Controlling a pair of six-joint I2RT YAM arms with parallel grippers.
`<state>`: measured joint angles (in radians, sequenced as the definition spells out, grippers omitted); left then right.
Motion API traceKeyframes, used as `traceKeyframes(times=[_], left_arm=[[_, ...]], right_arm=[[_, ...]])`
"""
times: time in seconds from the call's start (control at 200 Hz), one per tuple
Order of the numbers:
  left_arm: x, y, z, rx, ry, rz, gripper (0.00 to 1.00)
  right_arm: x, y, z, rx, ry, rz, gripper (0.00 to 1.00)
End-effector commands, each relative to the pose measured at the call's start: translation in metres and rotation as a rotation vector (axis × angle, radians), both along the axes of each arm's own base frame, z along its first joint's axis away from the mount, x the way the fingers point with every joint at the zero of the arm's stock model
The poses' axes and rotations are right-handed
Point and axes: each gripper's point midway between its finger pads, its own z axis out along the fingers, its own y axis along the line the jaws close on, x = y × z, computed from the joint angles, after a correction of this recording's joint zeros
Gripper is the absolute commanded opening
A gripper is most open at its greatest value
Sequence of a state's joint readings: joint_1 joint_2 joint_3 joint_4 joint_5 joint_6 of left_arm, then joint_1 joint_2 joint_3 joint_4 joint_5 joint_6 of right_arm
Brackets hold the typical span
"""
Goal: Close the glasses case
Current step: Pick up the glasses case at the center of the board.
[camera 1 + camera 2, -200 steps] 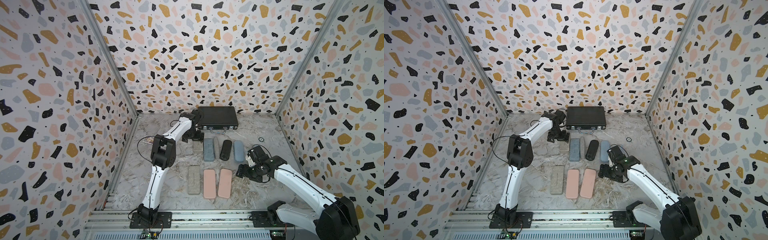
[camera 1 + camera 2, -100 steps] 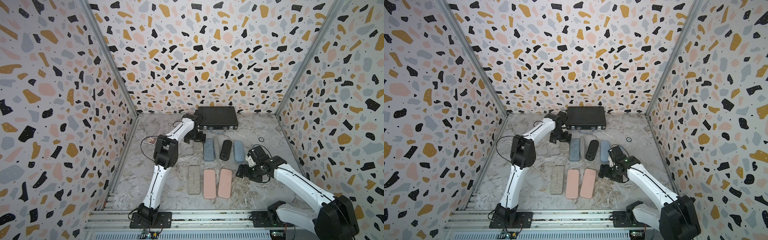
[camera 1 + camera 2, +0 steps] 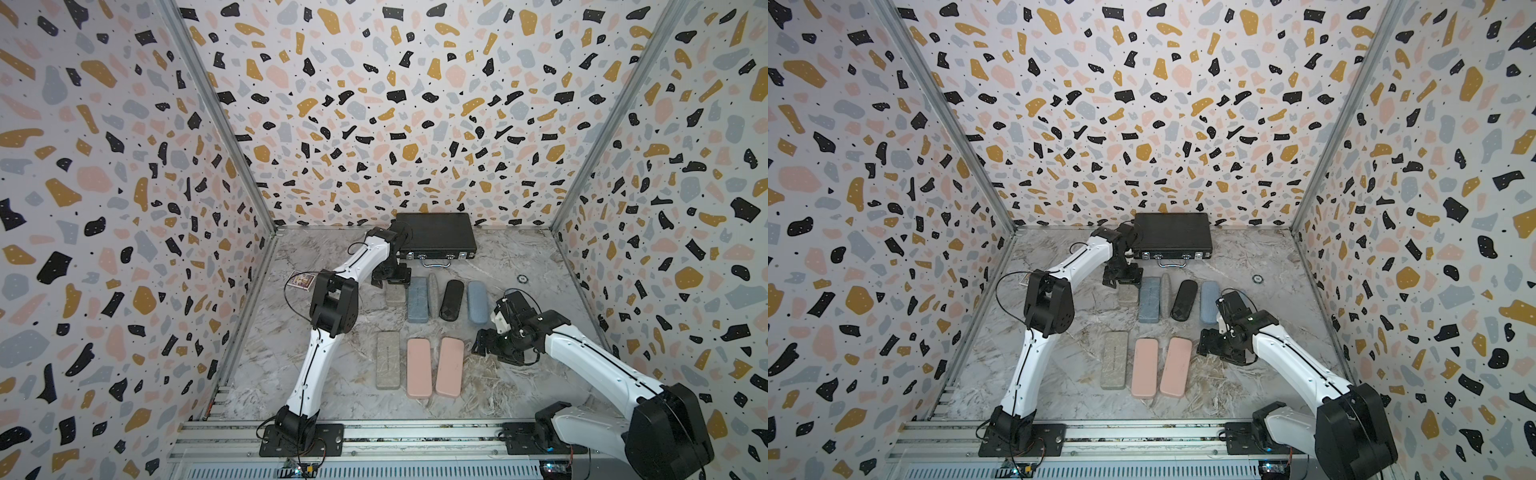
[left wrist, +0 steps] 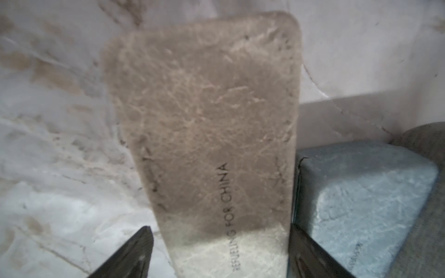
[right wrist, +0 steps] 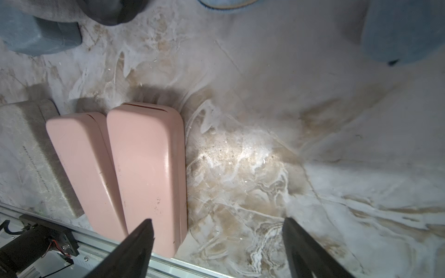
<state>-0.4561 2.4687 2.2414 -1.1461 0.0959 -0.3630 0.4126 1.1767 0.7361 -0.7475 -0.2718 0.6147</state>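
1. While the right arm sits as it did a second ago, both top views show that the left gripper has come down a little from beside the black briefcase. It is now over the far end of the beige glasses case. That case lies at the left end of the back row, just beside a blue-grey case.
2. From the left wrist, the gripper straddles the beige glasses case across its width. One of its fingers sits in the seam against the blue-grey case. A sliver of table shows between the opposite finger and the case, so the jaws are spread and not yet clamped. The lid lies flat, though whether it is latched cannot be told. The descent probably sets up a squeeze or press to seat the lid.
3. From the right wrist, the right gripper is spread and empty, above bare table beside the nearer pink case. It seems to take no part in the closing.
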Motion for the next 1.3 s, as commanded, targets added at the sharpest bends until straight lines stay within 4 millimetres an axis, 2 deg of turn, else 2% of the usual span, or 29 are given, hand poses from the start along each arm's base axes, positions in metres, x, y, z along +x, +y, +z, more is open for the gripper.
traceKeyframes(times=[0.0,0.3,0.506,0.696,0.961,1.141,1.296], left_arm=[[0.001,-0.004,-0.005,0.000,0.008,-0.001,0.79],[0.001,-0.004,-0.004,-0.004,0.000,0.004,0.78],[0.001,-0.002,-0.002,0.004,-0.008,0.000,0.67],[-0.001,0.003,0.004,0.011,-0.014,0.003,0.67],[-0.005,0.022,0.047,0.023,-0.089,0.015,0.67],[-0.012,0.046,0.078,0.035,-0.140,0.040,0.67],[-0.031,0.076,0.095,0.063,-0.165,0.070,0.67]], right_arm=[[-0.002,-0.001,0.000,0.000,0.004,0.011,0.86],[-0.002,0.000,0.000,0.004,0.013,0.010,0.86],[0.000,0.001,0.001,0.009,0.011,0.011,0.86],[0.000,0.002,0.003,0.015,0.009,0.013,0.86],[0.000,0.005,0.008,0.030,0.006,0.015,0.85],[-0.003,0.004,0.007,0.035,0.005,0.010,0.85],[-0.006,0.002,0.002,0.025,0.014,0.017,0.85]])
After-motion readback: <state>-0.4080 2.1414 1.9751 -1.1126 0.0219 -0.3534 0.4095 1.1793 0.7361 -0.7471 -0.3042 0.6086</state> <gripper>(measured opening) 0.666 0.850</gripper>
